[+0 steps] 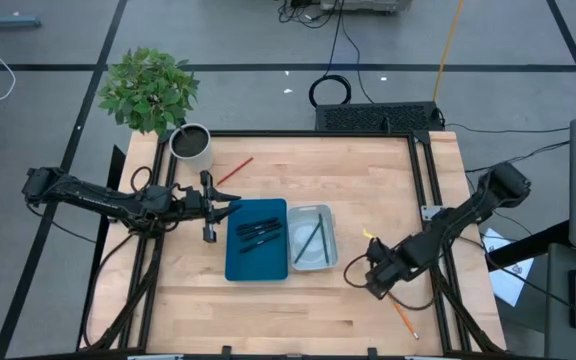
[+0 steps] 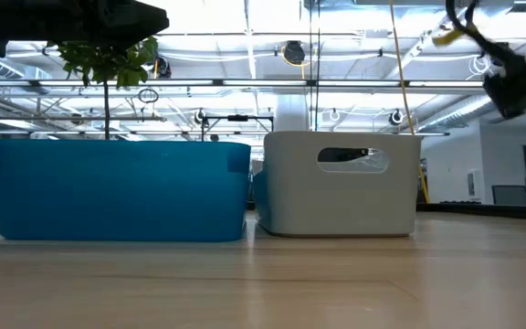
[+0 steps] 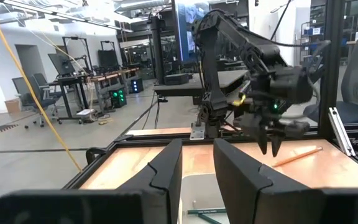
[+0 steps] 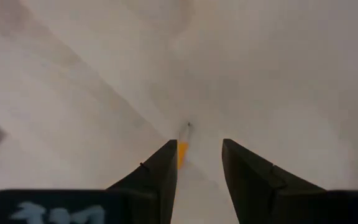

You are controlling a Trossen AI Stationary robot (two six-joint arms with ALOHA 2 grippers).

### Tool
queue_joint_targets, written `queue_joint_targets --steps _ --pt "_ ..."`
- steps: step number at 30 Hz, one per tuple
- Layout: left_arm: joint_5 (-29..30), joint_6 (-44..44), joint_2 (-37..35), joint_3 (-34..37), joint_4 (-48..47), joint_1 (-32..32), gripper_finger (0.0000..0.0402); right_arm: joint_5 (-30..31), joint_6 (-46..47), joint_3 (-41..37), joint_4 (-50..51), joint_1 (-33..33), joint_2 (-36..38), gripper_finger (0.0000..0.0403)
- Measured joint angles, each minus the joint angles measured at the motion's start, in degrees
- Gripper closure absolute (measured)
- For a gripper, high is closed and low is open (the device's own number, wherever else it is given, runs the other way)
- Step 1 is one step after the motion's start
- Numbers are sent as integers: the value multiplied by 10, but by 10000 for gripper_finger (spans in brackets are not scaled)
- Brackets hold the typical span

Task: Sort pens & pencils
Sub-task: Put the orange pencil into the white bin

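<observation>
Several black pens [image 1: 258,232] lie in the blue tray [image 1: 238,262]. Dark green pencils [image 1: 311,240] lie in the white tray [image 1: 325,262] beside it, and show in the left wrist view [image 3: 205,214]. A red pencil [image 1: 235,171] lies flat on the table at the far left. An orange pencil [image 1: 404,319] lies flat near the front right. My left gripper [image 1: 230,208] is open and empty by the blue tray's far left corner. My right gripper [image 1: 376,282] is open and empty, raised above the table, the orange pencil's tip [image 4: 184,144] below its fingers.
A potted plant [image 1: 190,143] stands at the table's far left corner. The two trays stand side by side mid-table, as the low view shows for the blue tray [image 2: 121,187] and the white tray [image 2: 341,183]. Black frame rails [image 1: 430,190] run along the table's edges.
</observation>
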State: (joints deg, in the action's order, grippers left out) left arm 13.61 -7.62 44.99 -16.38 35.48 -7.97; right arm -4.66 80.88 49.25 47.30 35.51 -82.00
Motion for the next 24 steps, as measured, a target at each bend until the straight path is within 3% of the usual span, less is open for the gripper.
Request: queue_joint_targets --steps 11,24 --pt "0 -12 0 0 0 0 304 -15 31 0 -39 -2 -59 287" --pt "0 -11 0 0 -1 0 304 -45 56 -61 -140 -1 -57 287"
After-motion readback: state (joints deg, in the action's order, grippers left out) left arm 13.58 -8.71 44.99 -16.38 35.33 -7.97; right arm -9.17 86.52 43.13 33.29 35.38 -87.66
